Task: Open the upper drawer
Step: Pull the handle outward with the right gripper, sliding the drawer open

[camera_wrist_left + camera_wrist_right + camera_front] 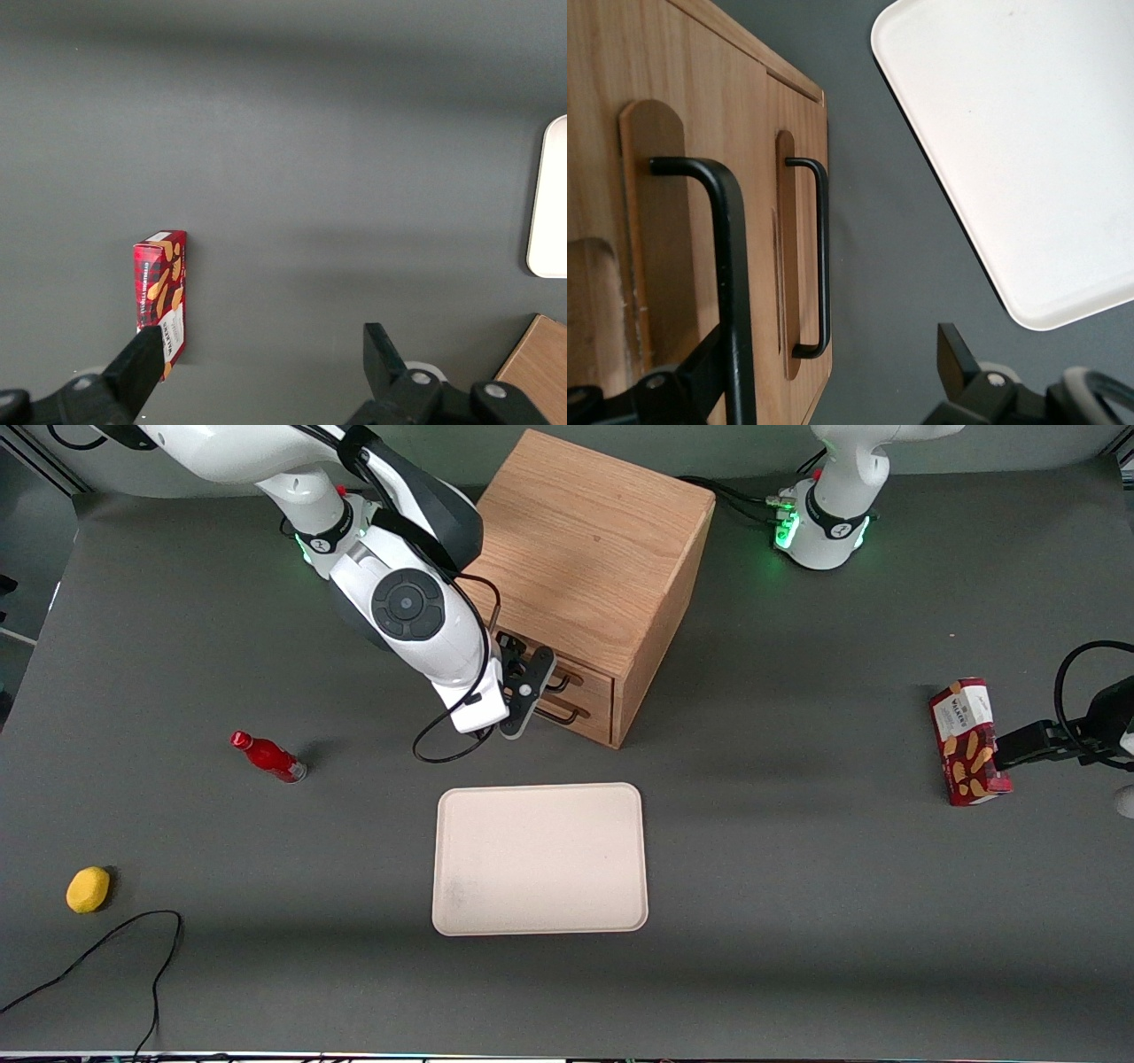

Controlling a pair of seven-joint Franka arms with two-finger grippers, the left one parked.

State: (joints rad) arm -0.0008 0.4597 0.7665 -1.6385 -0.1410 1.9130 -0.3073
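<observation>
I have the wooden cabinet (pixel 585 576) standing on the grey tabletop (pixel 797 868), farther from the front camera than the tray, and both its drawers look flush and shut, so nothing of the opening is done yet as far as I can judge. The cream tray (pixel 540 859) lies flat nearer the front camera with nothing in it. The upper drawer (pixel 580 677) sits at the top of the cabinet's front, its thin black handle (pixel 726 266) just above the lower drawer's handle (pixel 819 257). My tool (pixel 824 372) is right at the cabinet's front with its fingers spread wide apart; in the wrist view the upper handle runs close beside one fingertip (pixel 709 359), the other (pixel 957 350) out over the tabletop. I reckon what remains is closing on that handle and pulling the drawer out.
</observation>
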